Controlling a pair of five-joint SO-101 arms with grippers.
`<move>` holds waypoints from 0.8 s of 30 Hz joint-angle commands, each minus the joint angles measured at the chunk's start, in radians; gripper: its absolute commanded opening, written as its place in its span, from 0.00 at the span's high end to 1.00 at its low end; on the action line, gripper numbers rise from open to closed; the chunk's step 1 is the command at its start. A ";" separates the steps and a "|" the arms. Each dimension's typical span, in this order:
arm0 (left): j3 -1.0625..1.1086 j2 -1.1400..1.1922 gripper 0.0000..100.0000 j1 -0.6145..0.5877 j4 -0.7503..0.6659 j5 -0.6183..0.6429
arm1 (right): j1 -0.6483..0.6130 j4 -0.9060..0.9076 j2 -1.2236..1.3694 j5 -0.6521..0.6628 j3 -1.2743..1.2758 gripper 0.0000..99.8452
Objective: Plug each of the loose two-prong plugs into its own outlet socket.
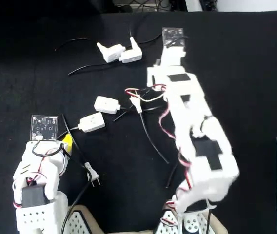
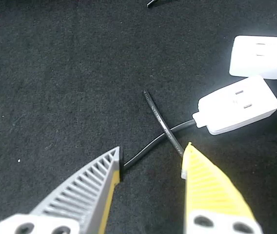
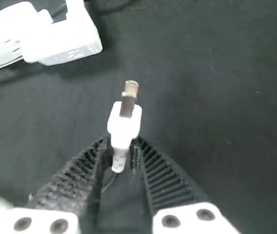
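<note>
While clamped tight in the right gripper (image 3: 121, 146), white plug (image 3: 124, 119) not yet seated: mid-carry, near the far white sockets (image 3: 55, 41). Next, likely: line prongs up with free slots, push straight. Left gripper (image 2: 151, 148) spread apart above a black cable (image 2: 143, 151).

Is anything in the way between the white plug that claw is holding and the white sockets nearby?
Nothing visible. The right claw holds the white two-prong plug, and just bare black cloth lies between its prongs and the white plastic outlet sockets.
</note>
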 commanded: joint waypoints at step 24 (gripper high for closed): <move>-0.002 -0.008 0.79 -0.007 0.000 0.002 | 0.121 0.873 -0.707 0.224 0.225 0.78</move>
